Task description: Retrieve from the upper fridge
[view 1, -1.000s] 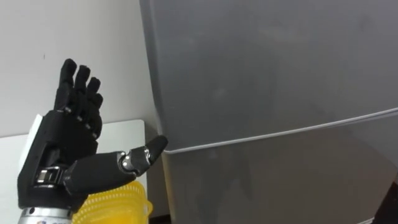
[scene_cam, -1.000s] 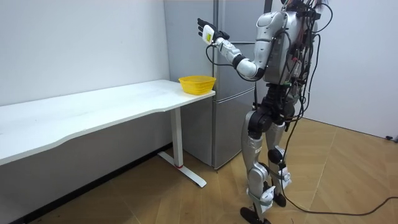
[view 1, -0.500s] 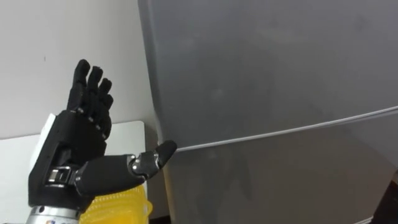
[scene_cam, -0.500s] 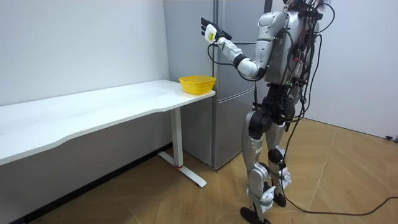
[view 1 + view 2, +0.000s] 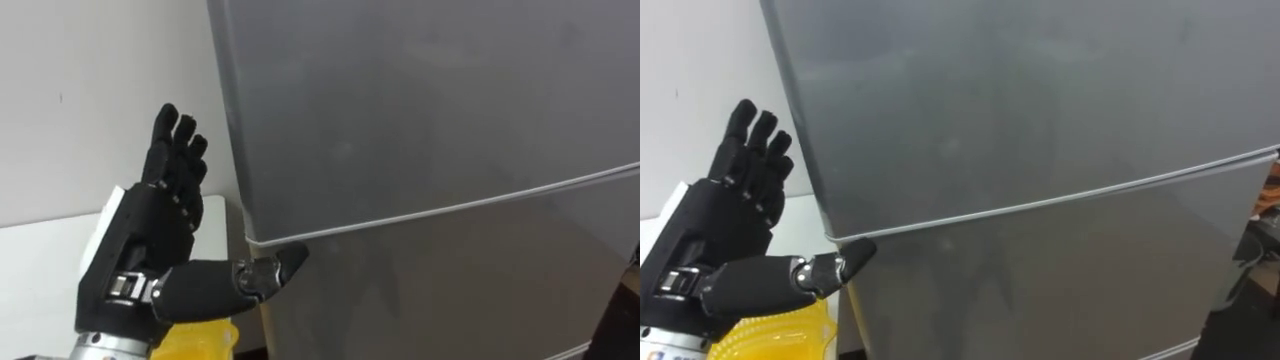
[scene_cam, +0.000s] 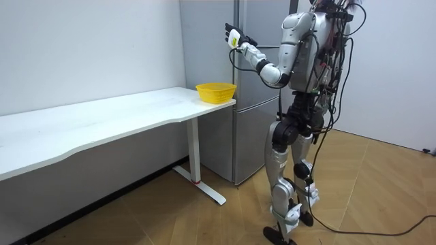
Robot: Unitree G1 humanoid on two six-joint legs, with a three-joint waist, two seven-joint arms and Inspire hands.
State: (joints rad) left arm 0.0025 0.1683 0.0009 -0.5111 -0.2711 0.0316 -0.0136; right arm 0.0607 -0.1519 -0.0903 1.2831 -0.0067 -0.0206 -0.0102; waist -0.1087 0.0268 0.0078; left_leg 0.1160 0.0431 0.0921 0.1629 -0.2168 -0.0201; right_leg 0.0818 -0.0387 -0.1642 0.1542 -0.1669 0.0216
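The fridge's upper door (image 5: 420,100) is shut, standing right in front of the robot. The left hand (image 5: 150,240), fingers straight and spread, has edged closer than a second ago. Its thumb now lies at the door seam's corner, above the yellow basket (image 6: 216,91).

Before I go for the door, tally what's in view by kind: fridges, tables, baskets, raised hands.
Fridge: 1
White table: 1
Yellow basket: 1
Left hand, raised and open: 1
Total: 4
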